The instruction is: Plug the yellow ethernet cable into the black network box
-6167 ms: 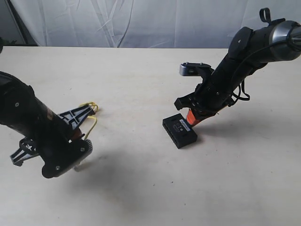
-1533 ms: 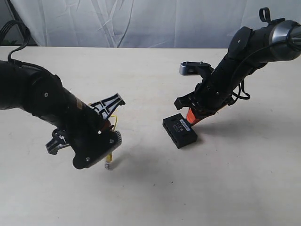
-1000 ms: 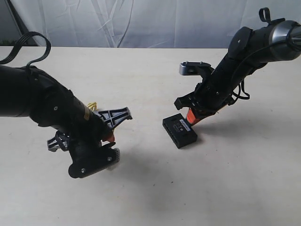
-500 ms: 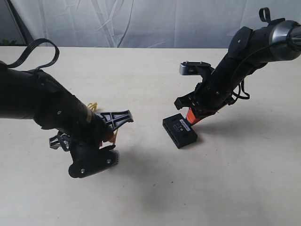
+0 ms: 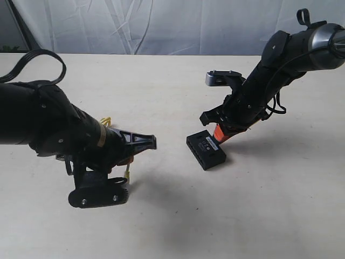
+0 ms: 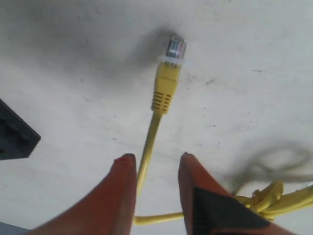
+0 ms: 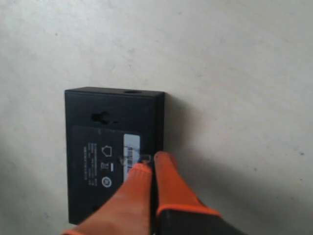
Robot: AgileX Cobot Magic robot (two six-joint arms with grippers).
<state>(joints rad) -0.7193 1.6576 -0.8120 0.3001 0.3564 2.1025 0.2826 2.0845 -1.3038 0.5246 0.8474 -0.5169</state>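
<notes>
Yellow ethernet cable (image 6: 159, 98), one; black network box (image 5: 206, 149), one.

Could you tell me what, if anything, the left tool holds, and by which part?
Cannot be told: the yellow ethernet cable runs between the fingers of the left tool, just behind its plug, with a gap showing.

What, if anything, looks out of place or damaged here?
Nothing looks damaged or spilled. The black network box lies skewed on the table, with the right gripper jaws shut and resting on its top. The yellow ethernet cable lies on the table by the left gripper.
</notes>
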